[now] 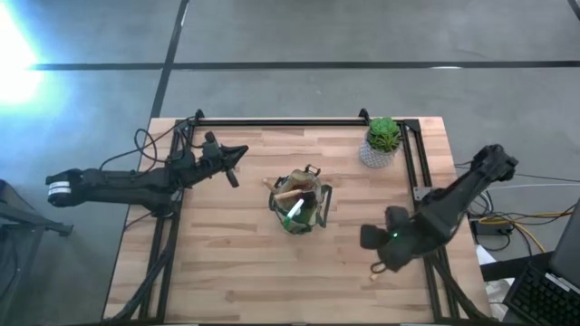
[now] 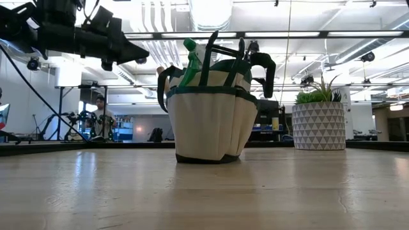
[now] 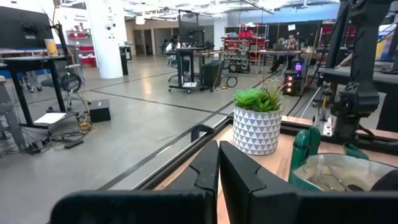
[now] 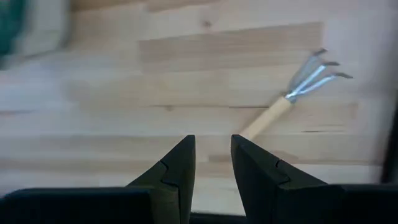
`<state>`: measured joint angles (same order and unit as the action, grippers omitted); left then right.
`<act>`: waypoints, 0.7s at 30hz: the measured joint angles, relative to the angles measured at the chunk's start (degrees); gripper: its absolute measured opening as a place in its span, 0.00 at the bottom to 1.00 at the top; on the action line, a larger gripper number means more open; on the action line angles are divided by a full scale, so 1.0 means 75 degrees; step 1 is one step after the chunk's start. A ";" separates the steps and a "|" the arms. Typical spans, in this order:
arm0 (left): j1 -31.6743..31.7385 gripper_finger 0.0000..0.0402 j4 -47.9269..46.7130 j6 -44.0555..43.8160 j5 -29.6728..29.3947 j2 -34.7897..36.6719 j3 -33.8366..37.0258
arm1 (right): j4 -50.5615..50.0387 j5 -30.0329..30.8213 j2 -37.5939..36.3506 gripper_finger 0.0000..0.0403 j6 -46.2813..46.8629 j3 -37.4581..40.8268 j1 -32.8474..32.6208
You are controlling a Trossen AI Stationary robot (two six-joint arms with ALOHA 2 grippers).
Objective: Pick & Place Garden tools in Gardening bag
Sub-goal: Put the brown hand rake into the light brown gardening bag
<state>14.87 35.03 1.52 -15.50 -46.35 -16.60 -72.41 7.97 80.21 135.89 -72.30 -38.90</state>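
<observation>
Wooden-handled rake point(image 4: 292, 93), splayed metal tines, beyond right gripper point(image 4: 212, 163)

The high view looks straight down on the whole light wooden slatted table point(image 1: 227, 272) from well above, taking in both dark arms and the grey floor around.

The low view sits at table-top height, facing level across the boards into the room; the round beige fabric bag with dark green trim point(image 2: 211, 121) stands near it, mid-picture.

The left wrist view faces across the table's far right part and into the room beyond. It shares the green plant in a white patterned pot point(image 3: 257, 121) with the high and low views.

The right wrist view points down, close to the boards, at a wooden-handled metal hand rake point(image 4: 292, 96).
</observation>
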 joint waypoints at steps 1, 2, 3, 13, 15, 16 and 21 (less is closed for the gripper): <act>0.0000 0.04 -0.0003 0.0000 0.0000 0.0000 0.0000 | 0.0014 -0.0200 0.0164 0.24 -0.0008 0.0037 0.0027; 0.0000 0.04 -0.0003 -0.0005 0.0005 0.0001 0.0000 | 0.0053 -0.0402 0.0335 0.24 -0.0022 0.0072 0.0064; 0.0000 0.04 -0.0004 -0.0023 0.0024 0.0006 0.0000 | 0.0113 -0.0581 0.0498 0.24 -0.0027 0.0096 0.0089; -0.0006 0.04 -0.0157 -0.0633 0.0738 0.0006 0.0003 | 0.0364 -0.1659 0.1573 0.24 0.0072 0.0121 -0.0346; -0.0006 0.04 -0.0160 -0.0700 0.0836 0.0006 0.0003 | 0.0395 -0.1674 0.1638 0.24 0.0096 0.0167 -0.0422; -0.0006 0.04 -0.0160 -0.0733 0.0891 0.0008 0.0003 | 0.0397 -0.1674 0.1674 0.24 0.0108 0.0190 -0.0430; -0.0006 0.04 -0.0219 -0.0807 0.0956 0.0009 0.0003 | 0.1008 -0.1658 0.1775 0.24 0.0118 0.0604 -0.0489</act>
<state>14.83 33.38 -4.54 -8.33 -46.28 -16.58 -64.85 -4.46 93.51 136.77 -67.78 -42.57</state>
